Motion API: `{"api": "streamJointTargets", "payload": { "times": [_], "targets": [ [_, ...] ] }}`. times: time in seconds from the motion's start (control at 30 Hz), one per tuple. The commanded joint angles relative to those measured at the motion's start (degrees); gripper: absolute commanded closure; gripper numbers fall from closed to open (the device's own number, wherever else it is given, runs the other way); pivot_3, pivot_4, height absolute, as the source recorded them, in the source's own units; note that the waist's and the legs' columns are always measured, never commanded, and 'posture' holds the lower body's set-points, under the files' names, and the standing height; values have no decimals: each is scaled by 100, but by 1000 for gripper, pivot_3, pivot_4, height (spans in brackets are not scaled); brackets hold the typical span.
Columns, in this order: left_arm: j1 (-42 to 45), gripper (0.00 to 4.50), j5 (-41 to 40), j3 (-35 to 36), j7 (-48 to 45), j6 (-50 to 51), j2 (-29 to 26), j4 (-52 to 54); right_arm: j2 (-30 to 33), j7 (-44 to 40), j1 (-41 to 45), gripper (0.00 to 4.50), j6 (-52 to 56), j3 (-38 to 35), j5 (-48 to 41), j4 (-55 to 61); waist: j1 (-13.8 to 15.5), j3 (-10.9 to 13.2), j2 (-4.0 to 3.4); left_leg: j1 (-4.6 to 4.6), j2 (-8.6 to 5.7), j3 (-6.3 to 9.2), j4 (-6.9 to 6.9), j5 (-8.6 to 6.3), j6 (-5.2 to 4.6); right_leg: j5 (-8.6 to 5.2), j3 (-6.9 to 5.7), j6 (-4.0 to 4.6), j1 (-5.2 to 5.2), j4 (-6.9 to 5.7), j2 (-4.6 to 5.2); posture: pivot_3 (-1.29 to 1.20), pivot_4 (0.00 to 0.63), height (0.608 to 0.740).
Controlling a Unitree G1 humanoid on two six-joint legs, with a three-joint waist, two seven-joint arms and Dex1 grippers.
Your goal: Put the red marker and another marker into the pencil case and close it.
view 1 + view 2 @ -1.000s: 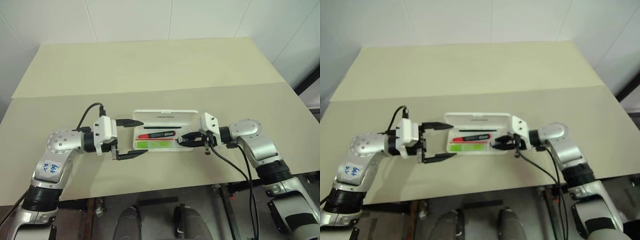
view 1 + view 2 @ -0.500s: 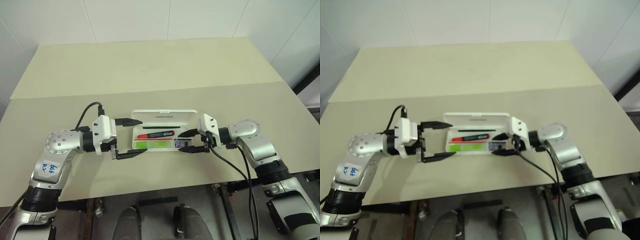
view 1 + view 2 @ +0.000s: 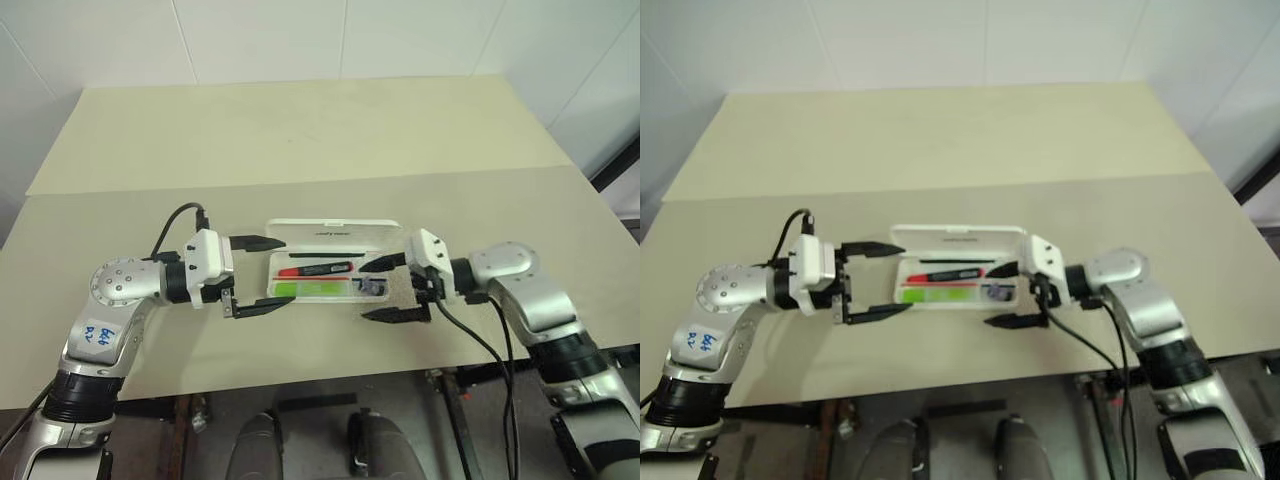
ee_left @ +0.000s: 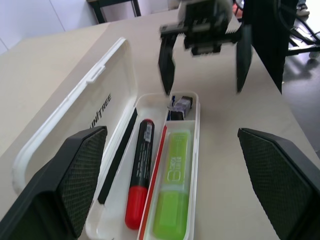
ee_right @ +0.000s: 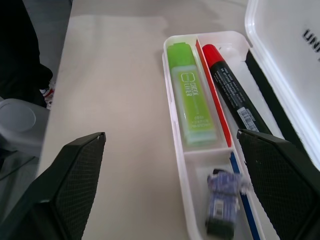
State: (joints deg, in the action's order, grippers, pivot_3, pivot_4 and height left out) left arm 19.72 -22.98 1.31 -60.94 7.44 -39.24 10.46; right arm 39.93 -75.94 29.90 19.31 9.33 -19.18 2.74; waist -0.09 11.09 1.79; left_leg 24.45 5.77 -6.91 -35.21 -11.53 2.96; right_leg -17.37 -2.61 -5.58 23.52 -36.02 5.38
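Inside the pencil case (image 3: 330, 232), a small wrapped object (image 5: 223, 200) lies beside markers.

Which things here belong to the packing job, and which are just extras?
Job items:
- red-and-black thick marker, in the case
- lime-green stubby highlighter, in the case
- flat white hard-plastic pencil case, lid open

Just there:
- small bluish-grey wrapped object in the case's end compartment
- beige table

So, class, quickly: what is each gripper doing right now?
Left gripper: open, holding nothing.
Right gripper: open, holding nothing.
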Motion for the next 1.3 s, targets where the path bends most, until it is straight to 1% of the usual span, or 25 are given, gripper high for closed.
{"api": "streamJointTargets", "payload": {
  "times": [0.03, 0.1, 0.27, 0.3, 0.37, 0.4, 0.43, 0.73, 0.77, 1.0, 1.1, 1.17, 1.23, 1.3],
  "targets": [
    [-49, 0, -102, 206, 60, -9, -44, 153, 349, 95, -343, 50, 225, -519, -297, 580, -1, 0, 0, 0, 0, 0, 0, 0, 0, 0, 0, 0, 0, 0, 0, 0, 150, 740],
    [-112, 0, -243, 368, 123, 106, -58, 196, 573, 284, -733, 50, 459, -1018, -544, 912, 2, 0, 0, 0, 1, 3, 2, 0, 0, -1, 0, 1, 1, -1, 0, 0, 150, 740],
    [-211, 0, -348, 514, 91, 192, -91, 275, 784, 594, -1197, 50, 658, -1676, -869, 1318, -29, 0, 0, -3, 1, 3, 2, 0, 0, -1, 2, 2, -1, 0, -1, 0, 150, 740],
    [-235, 195, -428, 563, 72, 234, -91, 287, 806, 699, -1274, 17, 696, -1867, -931, 1369, -29, 0, 0, -4, 1, 3, 2, 0, 0, -1, 2, 2, -1, 0, -1, 0, 150, 740],
    [-259, 626, -574, 637, 9, 313, -111, 271, 815, 888, -1382, 0, 651, -2210, -996, 1396, -16, 0, 0, -4, 2, 6, 2, 0, 0, -1, 1, 3, -1, -2, -3, 0, 150, 740],
    [-265, 908, -612, 655, -39, 325, -126, 251, 797, 958, -1408, 0, 586, -2304, -1002, 1412, -11, 0, 0, -4, 2, 5, 2, 0, 0, -1, 1, 3, -1, -1, -2, 0, 150, 740],
    [-264, 1308, -650, 660, -99, 338, -138, 236, 772, 1036, -1407, 0, 518, -2343, -979, 1416, -11, 0, 0, -4, 1, 5, 1, 0, 0, -1, 1, 3, -2, 0, -1, 0, 150, 740],
    [-247, 4318, -744, 739, -214, 367, -136, 147, 758, 1325, -1292, 0, 445, -2211, -975, 1446, -14, 0, 0, -4, 0, 4, 1, 0, 0, -1, 1, 2, -3, 2, -1, 0, 150, 740],
    [-245, 4463, -744, 774, -167, 361, -123, 131, 759, 1341, -1280, 0, 439, -2193, -970, 1440, -14, 0, 0, -4, 0, 4, 1, 0, 0, -1, 1, 2, -3, 2, -1, 0, 150, 740],
    [162, 4463, -856, 1219, 671, 640, 161, -227, 722, 1408, -1159, 0, 400, -2030, -901, 1375, -11, 0, 0, -4, 0, 6, 0, 1, -2, 0, 1, 1, -4, -1, -1, 0, 150, 740],
    [353, 4463, -737, 1268, 921, 672, 195, -394, 711, 1431, -1118, 0, 366, -1936, -870, 1348, -9, 0, 0, -4, 0, 5, -1, 2, -2, 0, 1, 0, -5, -1, -1, 0, 150, 740],
    [510, 4463, -410, 1131, 1100, 584, 175, -631, 685, 1467, -1072, 0, 354, -1872, -868, 1339, -5, 0, 0, -4, -1, 4, 0, 1, -2, 0, 2, -1, -4, -1, -1, 0, 150, 740],
    [630, 4463, -299, 1025, 1170, 626, 198, -792, 662, 1489, -1038, 0, 345, -1829, -866, 1333, -9, 0, 0, -3, -1, 4, 0, 2, -2, 1, 1, -1, -4, -1, -2, 0, 150, 740],
    [726, 4463, -15, 727, 1160, 631, 188, -962, 638, 1507, -1009, 0, 346, -1796, -870, 1344, -3, 0, 0, -4, -1, 4, 0, 2, -2, 1, 1, -1, -4, -1, -3, 0, 150, 740]
  ]
}}
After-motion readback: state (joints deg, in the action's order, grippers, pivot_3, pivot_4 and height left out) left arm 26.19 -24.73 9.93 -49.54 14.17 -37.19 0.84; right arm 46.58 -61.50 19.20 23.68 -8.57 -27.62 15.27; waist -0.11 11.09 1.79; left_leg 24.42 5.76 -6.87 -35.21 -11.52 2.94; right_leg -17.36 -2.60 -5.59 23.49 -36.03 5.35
